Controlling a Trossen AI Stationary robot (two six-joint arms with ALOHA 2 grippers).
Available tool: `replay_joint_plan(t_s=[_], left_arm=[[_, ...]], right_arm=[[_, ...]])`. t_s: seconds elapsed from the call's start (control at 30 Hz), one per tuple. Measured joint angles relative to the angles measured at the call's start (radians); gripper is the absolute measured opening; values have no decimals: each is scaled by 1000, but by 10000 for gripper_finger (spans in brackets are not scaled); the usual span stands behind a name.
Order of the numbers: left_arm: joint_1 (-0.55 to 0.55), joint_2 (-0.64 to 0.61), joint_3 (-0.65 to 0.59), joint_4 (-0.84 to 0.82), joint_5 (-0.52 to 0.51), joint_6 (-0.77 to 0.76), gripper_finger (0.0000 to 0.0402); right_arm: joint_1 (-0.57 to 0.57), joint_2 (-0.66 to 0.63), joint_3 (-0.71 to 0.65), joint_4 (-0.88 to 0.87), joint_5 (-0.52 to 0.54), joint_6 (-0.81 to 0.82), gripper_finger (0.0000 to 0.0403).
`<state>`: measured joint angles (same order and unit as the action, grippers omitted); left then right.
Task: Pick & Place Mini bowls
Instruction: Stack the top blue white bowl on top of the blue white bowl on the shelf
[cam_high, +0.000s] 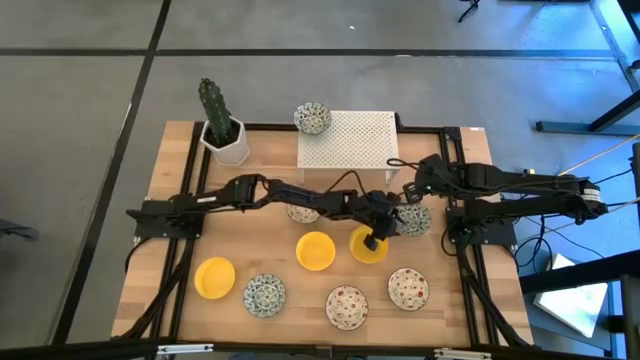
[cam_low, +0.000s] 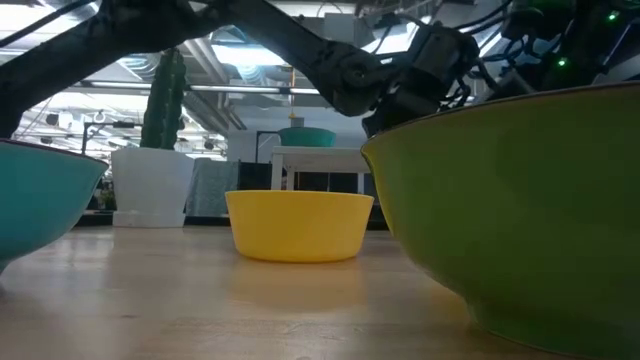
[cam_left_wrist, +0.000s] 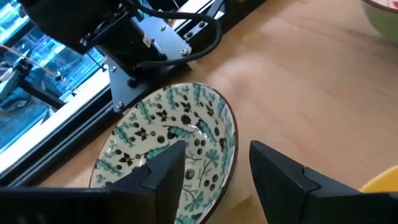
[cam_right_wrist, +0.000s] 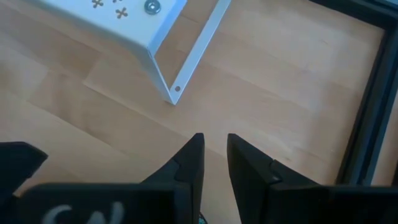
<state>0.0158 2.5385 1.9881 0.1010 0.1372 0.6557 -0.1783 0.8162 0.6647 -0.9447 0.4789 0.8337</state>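
Observation:
Nine mini bowls show in the high view. One teal-speckled bowl (cam_high: 312, 118) sits on the rack's far-left corner. The others rest on the table, among them three yellow ones (cam_high: 316, 250) and a teal-speckled bowl (cam_high: 414, 221) near the right arm's base. My left gripper (cam_high: 393, 222) (cam_left_wrist: 217, 171) reaches across to that bowl (cam_left_wrist: 180, 124) and is open. One finger (cam_left_wrist: 163, 173) is over the bowl's inside, the other (cam_left_wrist: 280, 177) is outside its rim. My right gripper (cam_high: 408, 190) (cam_right_wrist: 215, 152) hovers by the rack's near-right leg (cam_right_wrist: 176, 92), fingers a narrow gap apart, holding nothing. My left gripper straddles the teal-speckled bowl's rim (cam_left_wrist: 231, 146), on the side away from the right arm's base, slanting down from the table's left. I cannot tell whether either finger touches the bowl. The bowl sits flat on the table.
A white perforated rack (cam_high: 348, 140) stands at the table's far middle, and a cactus pot (cam_high: 222, 135) at the far left. Two red floral bowls (cam_high: 347, 306) (cam_high: 408, 288) lie near the front edge. A yellow bowl (cam_high: 368, 245) sits right beside the left gripper.

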Motion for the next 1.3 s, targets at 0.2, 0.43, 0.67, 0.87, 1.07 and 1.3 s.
replay_joint_plan(t_s=[0.2,0.43,0.67,0.87,1.07,1.3], left_arm=[[6,0,0,-32,-5,-12,146],[5,0,0,-85,-24,12,108],[0,1,0,-84,-68,47,62],[-13,-13,0,-116,-74,40,10],[-65,-113,-2,-299,-223,90,7],[-117,-332,-1,-731,-436,40,6]], right_arm=[[0,0,0,3,-7,1,71],[0,0,-1,9,-12,0,71],[0,0,-1,9,-29,-4,71],[0,0,-1,8,-29,-9,71],[0,0,-1,3,-28,-9,71],[38,0,-2,-7,-23,4,71]])
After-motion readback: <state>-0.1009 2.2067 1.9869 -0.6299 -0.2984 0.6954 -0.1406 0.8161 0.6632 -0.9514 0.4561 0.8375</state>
